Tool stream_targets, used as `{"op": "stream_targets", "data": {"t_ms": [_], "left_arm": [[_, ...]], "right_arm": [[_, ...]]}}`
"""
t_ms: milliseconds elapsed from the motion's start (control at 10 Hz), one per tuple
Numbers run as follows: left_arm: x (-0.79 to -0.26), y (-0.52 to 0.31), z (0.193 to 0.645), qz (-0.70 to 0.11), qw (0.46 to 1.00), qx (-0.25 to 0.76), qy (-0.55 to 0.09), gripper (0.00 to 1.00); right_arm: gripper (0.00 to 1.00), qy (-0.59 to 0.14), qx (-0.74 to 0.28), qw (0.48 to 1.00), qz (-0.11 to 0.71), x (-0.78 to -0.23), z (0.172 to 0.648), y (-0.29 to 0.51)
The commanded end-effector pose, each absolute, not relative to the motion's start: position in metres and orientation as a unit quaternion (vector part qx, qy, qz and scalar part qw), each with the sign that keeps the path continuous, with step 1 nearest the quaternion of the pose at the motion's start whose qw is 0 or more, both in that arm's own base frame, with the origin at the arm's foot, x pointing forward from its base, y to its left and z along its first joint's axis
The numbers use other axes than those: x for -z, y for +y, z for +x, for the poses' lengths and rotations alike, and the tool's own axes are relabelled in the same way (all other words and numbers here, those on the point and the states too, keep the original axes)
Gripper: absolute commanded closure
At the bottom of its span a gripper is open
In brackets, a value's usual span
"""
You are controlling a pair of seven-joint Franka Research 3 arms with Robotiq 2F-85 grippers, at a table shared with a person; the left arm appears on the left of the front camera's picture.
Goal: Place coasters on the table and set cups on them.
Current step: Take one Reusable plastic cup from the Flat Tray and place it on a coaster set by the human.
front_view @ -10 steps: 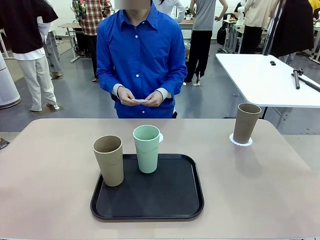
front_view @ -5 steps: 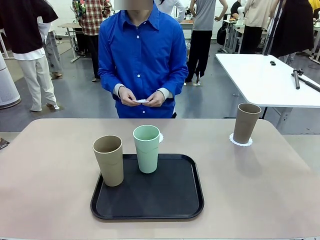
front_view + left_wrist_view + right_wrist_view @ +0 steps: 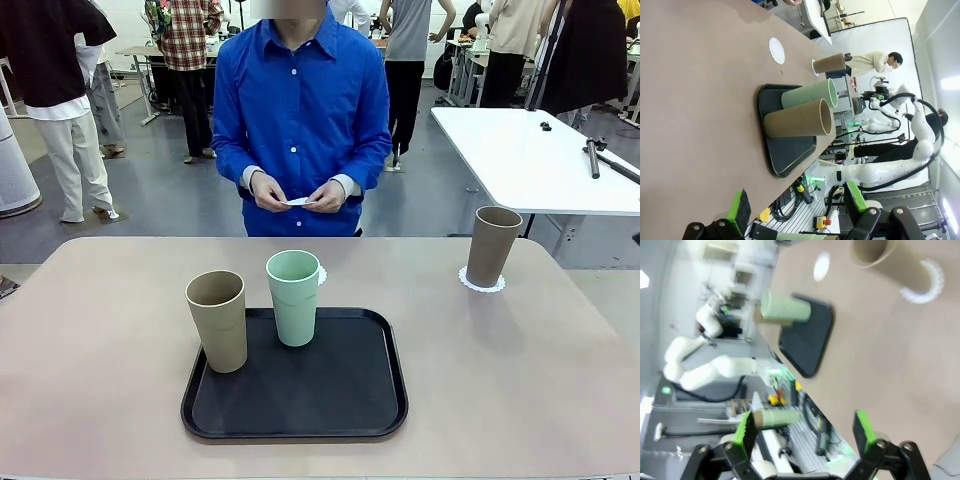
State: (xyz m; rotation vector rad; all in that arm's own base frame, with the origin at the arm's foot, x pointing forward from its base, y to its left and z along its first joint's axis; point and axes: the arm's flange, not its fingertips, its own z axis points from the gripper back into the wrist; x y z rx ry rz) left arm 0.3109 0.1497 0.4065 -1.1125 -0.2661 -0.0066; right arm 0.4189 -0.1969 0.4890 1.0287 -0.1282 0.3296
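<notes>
Tabletop [image 3: 520, 380]: beige matte, rounded corners, bare apart from the items below.
- Black tray [image 3: 300, 400] sits by the near edge, a bit left of centre.
- Tan cup [image 3: 218, 320] is upright at the tray's left edge. Mint cup [image 3: 293, 297] is upright at the tray's far edge. The two cups stand close but apart.
- Bare coaster [image 3: 776, 50] lies flat on the tabletop just past the tray's far edge. From the front the mint cup hides most of it.
- Second tan cup [image 3: 492, 245] is upright on its own coaster [image 3: 482, 283] near the far right corner, well apart from the tray.
- Third coaster [image 3: 298, 201] is off the tabletop. A person [image 3: 300, 110] in a blue shirt at the far edge pinches it between right hand [image 3: 268, 190] and left hand [image 3: 327, 195] at waist height.

Left pincer [image 3: 796, 195]: jaws spread wide, nothing between the green pads. It hangs off the near left side, looking along the tabletop at the tray.
Right pincer [image 3: 804, 432]: jaws spread wide, also carrying nothing. Its view is motion-blurred, looking across from the right side, with the second tan cup nearest.

Room: grey floor [image 3: 150, 200]. A white table [image 3: 530, 160] stands behind on the right with small dark items on it. Several people stand further back.
</notes>
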Motion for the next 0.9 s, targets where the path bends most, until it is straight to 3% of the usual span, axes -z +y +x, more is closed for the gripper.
{"op": "stream_targets", "data": {"t_ms": [0, 300, 800], "left_arm": [[-0.407, 0.151, 0.310, -0.533, 0.836, 0.005, -0.132, 0.00], [-0.407, 0.151, 0.310, -0.533, 0.836, 0.005, -0.132, 0.00], [-0.407, 0.151, 0.310, -0.533, 0.836, 0.005, -0.132, 0.00]], "right_arm": [[0.00, -0.087, -0.225, 0.884, 0.400, -0.528, 0.408, -0.137], [0.00, -0.110, -0.324, 0.899, 0.275, -0.575, 0.410, -0.027], [0.00, -0.138, -0.453, 0.870, 0.141, -0.542, 0.425, 0.126]]}}
